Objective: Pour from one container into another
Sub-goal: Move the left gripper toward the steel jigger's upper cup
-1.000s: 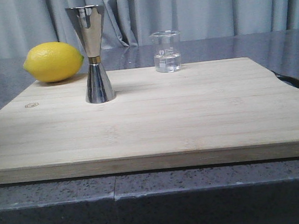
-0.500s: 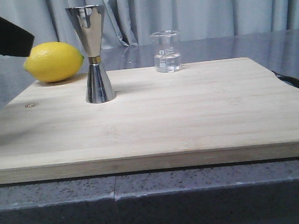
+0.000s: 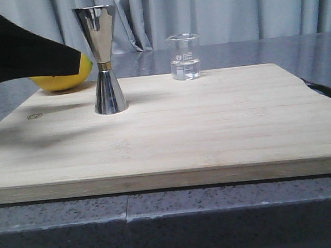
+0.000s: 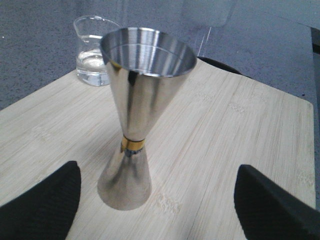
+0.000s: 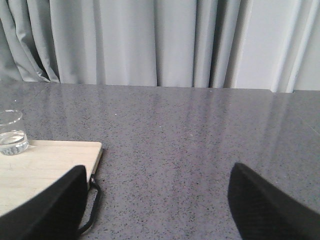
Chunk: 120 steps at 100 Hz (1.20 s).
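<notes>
The left gripper (image 4: 155, 200) is spread wide with nothing held, its two black textured fingers (image 4: 42, 205) standing well apart on either side of the tall shiny steel hourglass-shaped jigger (image 4: 137, 115) with a thin gold band at its waist, not touching it. In the front view the left gripper (image 3: 84, 60) reaches in just beside the jigger (image 3: 103, 60) at about waist height, and its black body covers most of the yellow lemon (image 3: 72, 80) lying behind it. The jigger stands upright on the pale wooden cutting board (image 3: 212, 125), its wide cup open upward. Beyond the jigger, near the board's far edge, stands the small clear glass beaker (image 3: 184, 57) with white printed marks, upright, with a little clear liquid in its bottom; nothing stands between the two vessels. The board rests on a speckled grey stone counter (image 3: 219, 212), with grey curtains (image 3: 231, 8) behind. The right gripper (image 5: 155, 205) is also wide open and empty, over bare counter off the board's edge, the beaker (image 5: 12, 132) well away from it
</notes>
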Tool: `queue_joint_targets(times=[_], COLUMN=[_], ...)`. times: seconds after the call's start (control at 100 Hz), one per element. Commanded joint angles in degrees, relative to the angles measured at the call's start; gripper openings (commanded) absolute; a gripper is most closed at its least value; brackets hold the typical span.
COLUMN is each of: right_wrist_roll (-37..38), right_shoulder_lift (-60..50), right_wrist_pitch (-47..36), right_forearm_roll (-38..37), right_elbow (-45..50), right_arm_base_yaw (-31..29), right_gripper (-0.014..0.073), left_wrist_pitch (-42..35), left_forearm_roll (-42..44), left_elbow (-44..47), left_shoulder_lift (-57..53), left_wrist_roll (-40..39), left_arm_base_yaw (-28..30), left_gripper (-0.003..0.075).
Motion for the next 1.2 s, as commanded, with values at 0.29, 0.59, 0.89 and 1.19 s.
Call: queue_joint_targets(times=[0.29, 0.59, 0.89, 1.19], right_wrist_roll=[-0.6, -0.6, -0.6, -0.6], right_shoulder_lift=[1.3, 1.3, 1.3, 1.3], right_wrist_pitch=[-4.1, -4.1, -4.1, -4.1], right_forearm_roll=[-0.6, -0.6, -0.6, -0.6], right_elbow=[-2.0, -2.0, -2.0, -2.0], right_arm_base_yaw=[-0.1, -0.1, -0.1, -0.1], right_gripper=[0.0528, 0.0528, 0.0528, 0.0528], left_wrist_pitch=[8.6, 11.9, 11.9, 11.7], left_forearm_roll=[-11.7, -13.2, -13.2, -13.2], left_elbow=[-1.7, -2.1, -6.4, -10.9], left_shoulder_lift=[3.2, 5.2, 8.4, 11.8], left_wrist_roll=[9.2, 11.1, 11.2, 10.3], left_arm_base_yaw=[0.2, 0.1, -4.7, -7.5], left_gripper=[0.0575, 0.0575, 0.0575, 0.0573])
